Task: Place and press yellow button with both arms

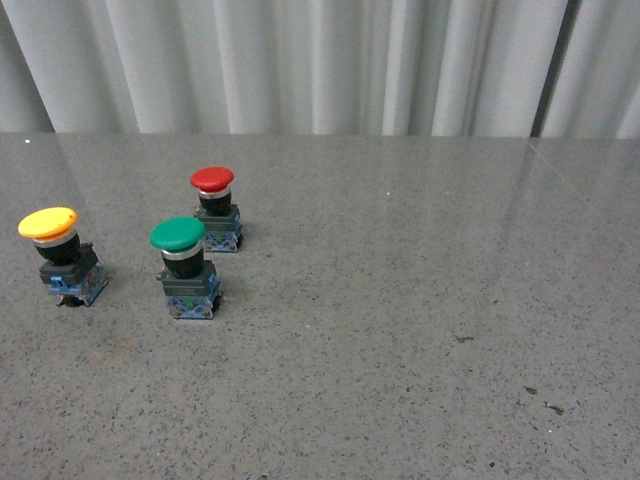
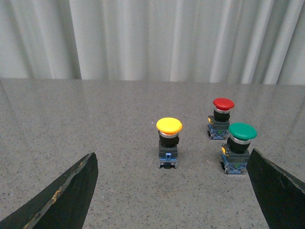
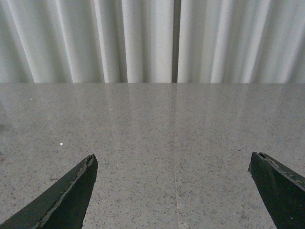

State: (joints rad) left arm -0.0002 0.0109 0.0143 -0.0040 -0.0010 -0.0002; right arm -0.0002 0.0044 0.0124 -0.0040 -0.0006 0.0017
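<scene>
- Three push-buttons stand upright on the table [image 1: 420,350]. Mine is the yellow button [image 1: 62,255], on the left side of the green button [image 1: 185,265] and apart from it. The red button [image 1: 215,208] is just behind the green one, toward the curtain [image 1: 320,60].
- Neither of my arms shows in the front view, and nothing is held, so I judge the task to be at its very start, with the reach for the yellow button not yet made.
- My left gripper [image 2: 172,157] has its jaws spread wide and empty. Its wrist view looks straight at the yellow button [image 2: 169,143], which sits between the two fingers but well ahead of them. The green button [image 2: 238,148] is close to one finger's line.
- My right gripper [image 3: 172,155] is also wide open and empty, facing bare table with no button in its view.
- Next, I think the left arm should go forward and down and close on the black body under the yellow cap. It must keep its outer finger off the green button.
- The open stretch to the right of the green button looks like a fair place to set the yellow button down for the right arm to press.
- The table is a grey speckled stone-like slab, glossy and flat, with a few small dark marks. Pale pleated curtain closes off the far edge.
</scene>
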